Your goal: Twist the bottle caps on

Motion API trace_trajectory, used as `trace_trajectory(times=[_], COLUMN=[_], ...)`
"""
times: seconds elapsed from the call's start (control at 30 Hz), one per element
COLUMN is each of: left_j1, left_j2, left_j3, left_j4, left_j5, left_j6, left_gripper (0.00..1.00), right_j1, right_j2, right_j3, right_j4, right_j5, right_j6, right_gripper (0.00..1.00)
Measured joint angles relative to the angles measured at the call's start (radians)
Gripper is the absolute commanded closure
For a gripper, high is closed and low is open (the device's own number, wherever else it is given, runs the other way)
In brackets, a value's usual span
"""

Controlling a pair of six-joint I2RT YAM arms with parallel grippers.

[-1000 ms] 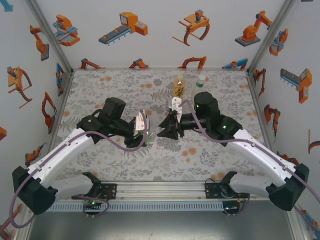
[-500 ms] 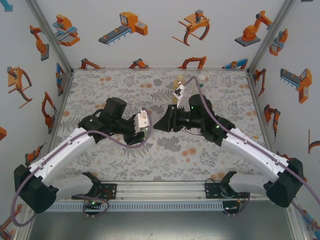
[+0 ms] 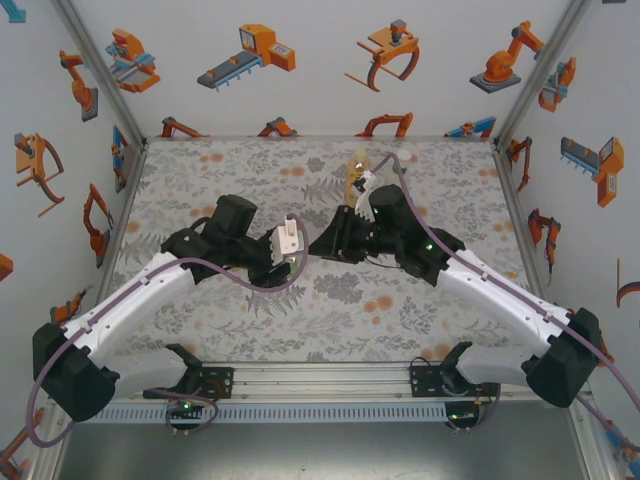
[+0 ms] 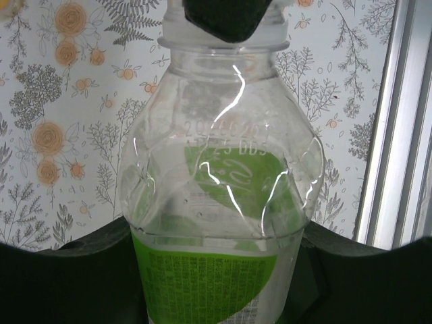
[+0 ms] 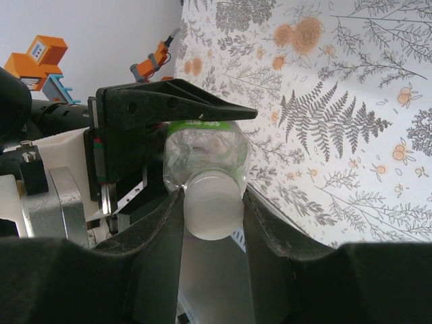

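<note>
- Since a second ago, the right gripper has been carried to the left and a little toward the back, and it is now met tip to tip with the left gripper over the middle of the table.
- The left arm is also shifted slightly toward the centre.
- The yellow bottle at the back was seen whole before; now it is half covered by the right wrist.
- The small capped bottle that stood beside it is now partly hidden behind the right arm.
- In the top view, the clear bottle is almost fully covered by the two grippers and cannot be made out well.
- In the left wrist view, this bottle is cut off at the bottom, and its neck is covered by a dark finger.
- The left gripper is pressed together on the body of the clear bottle, which is held lying above the table.
- The white cap is pinched between the right fingers and sits at the mouth of the bottle.
- It cannot be told how far the cap is screwed on.
- A white-green label is seen on the bottle; its small print is not readable.
- Raised characters are moulded on the shoulder, too faint to be read with certainty.
</note>
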Motion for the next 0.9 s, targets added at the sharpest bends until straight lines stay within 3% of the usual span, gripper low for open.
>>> trace_trajectory(times=[0.1, 0.3, 0.5, 0.67, 0.9], left_j1=[0.0, -0.01, -0.009, -0.009, -0.01], left_j2=[0.0, -0.006, -0.015, -0.031, -0.048], left_j3=[0.0, 0.0, 0.0, 0.0, 0.0], left_j4=[0.003, 0.04, 0.048, 0.049, 0.053], left_j5=[0.012, 0.047, 0.069, 0.102, 0.154], left_j6=[0.0, 0.001, 0.005, 0.014, 0.023], left_gripper=[1.0, 1.0, 1.0, 1.0, 1.0], right_j1=[0.0, 0.003, 0.003, 0.003, 0.003], right_j2=[0.0, -0.031, -0.091, -0.157, -0.272], right_j3=[0.016, 0.053, 0.111, 0.09, -0.054], right_j4=[-0.027, -0.086, -0.121, -0.076, 0.083], right_j5=[0.0, 0.012, 0.032, 0.019, -0.185], right_j6=[-0.024, -0.15, -0.325, -0.535, -0.956], right_gripper=[0.55, 0.35, 0.34, 0.39, 0.42])
